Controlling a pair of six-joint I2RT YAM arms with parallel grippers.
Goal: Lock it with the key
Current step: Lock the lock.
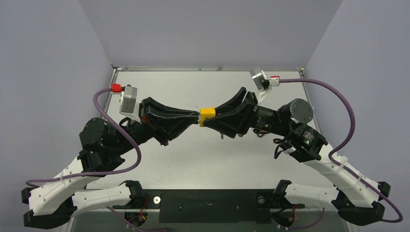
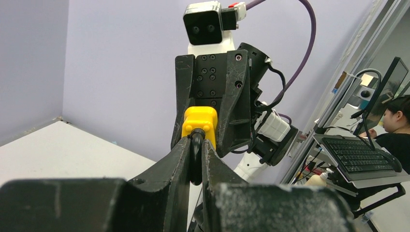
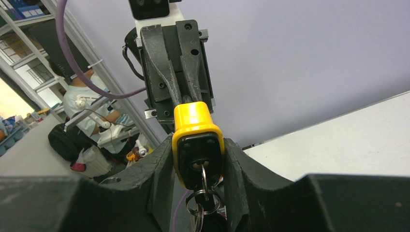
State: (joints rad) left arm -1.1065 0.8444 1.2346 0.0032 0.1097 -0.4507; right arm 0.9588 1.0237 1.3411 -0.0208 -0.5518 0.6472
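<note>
Mid-air over the bench (image 1: 193,162), centre: yellow padlock (image 1: 207,114) braced from both sides. Left hand (image 2: 196,145) pinched shut on the shackle (image 2: 196,169). Right hand (image 3: 198,152) clamped on the body. Key (image 3: 201,170) seated in the keyhole, ring (image 3: 203,207) dangling. Probably steadied for turning, though neither hand is free.

Pale grey table (image 1: 193,162), boxed in by lavender walls (image 1: 203,29) at 9, 12 and 3 o'clock. Left wrist view, at 3 o'clock: black keyboard (image 2: 358,157), monitor (image 2: 387,89), seated person in black (image 2: 396,123). Right wrist view, at 9 o'clock: person in a pale shirt (image 3: 82,104), black bag (image 3: 60,140); at 10 o'clock, shelving (image 3: 21,12) with blue binders.
</note>
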